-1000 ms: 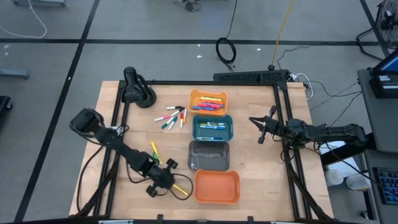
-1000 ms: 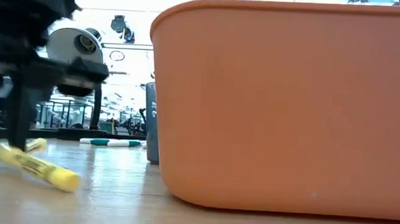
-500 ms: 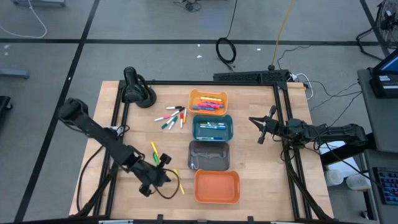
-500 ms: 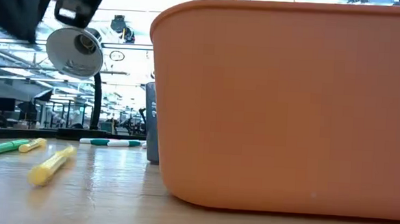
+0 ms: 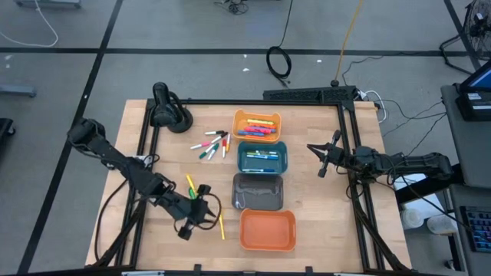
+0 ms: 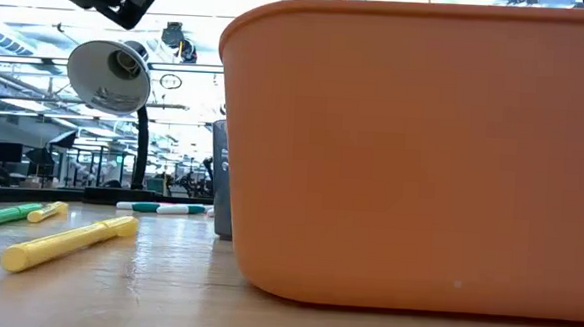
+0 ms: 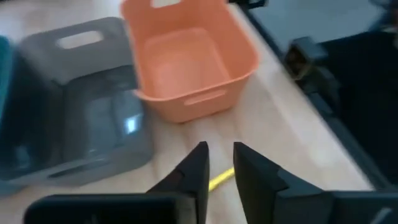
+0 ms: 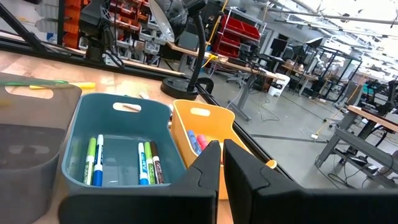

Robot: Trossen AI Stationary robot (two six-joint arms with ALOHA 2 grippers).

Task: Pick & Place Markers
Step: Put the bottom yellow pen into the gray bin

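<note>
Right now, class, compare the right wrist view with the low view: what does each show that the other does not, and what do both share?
Only the right wrist view shows the teal bin holding green and blue markers, the light orange bin beside it with markers inside, and the right gripper, its jaws nearly together.

Only the low view shows the nearer of the two yellow markers, lying on the table beside the orange bin.

Both show the grey bin and the desk lamp.
</note>
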